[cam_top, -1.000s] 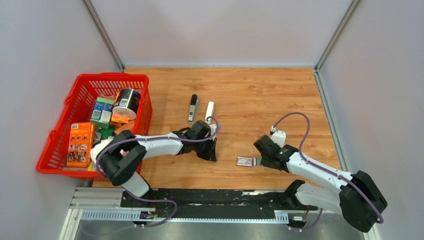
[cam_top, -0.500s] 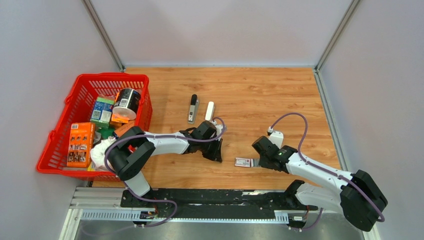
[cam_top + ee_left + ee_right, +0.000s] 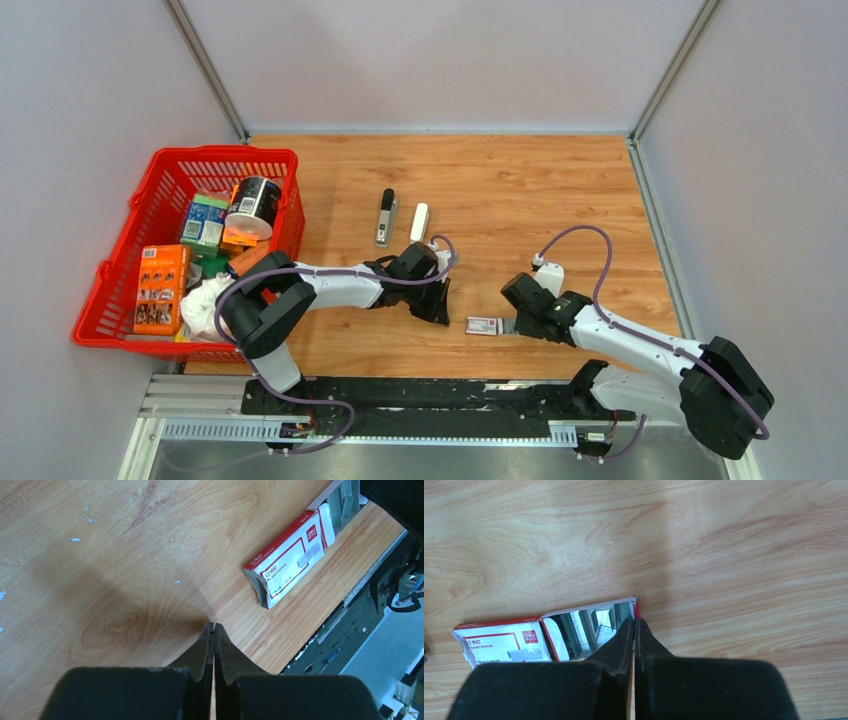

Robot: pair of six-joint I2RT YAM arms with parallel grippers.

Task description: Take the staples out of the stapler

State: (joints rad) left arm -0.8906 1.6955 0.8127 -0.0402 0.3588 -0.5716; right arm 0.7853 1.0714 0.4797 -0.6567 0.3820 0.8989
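Staple box (image 3: 501, 642) nudged left | open, staples (image 3: 583, 627) inside | left fingers (image 3: 200, 655) shut, empty, right fingers (image 3: 618, 645) shut on box's end wall

The tabletop (image 3: 540, 190) is smooth wood with swirly grain and a soft shine. The staple box (image 3: 287, 560) is glossy paper card, crumpled at one end. The staples (image 3: 581, 627) inside are shiny metal. The left fingers (image 3: 200, 652) are dull black plastic. The stapler (image 3: 419, 221) is grey and black. The basket (image 3: 160, 180) is red plastic.
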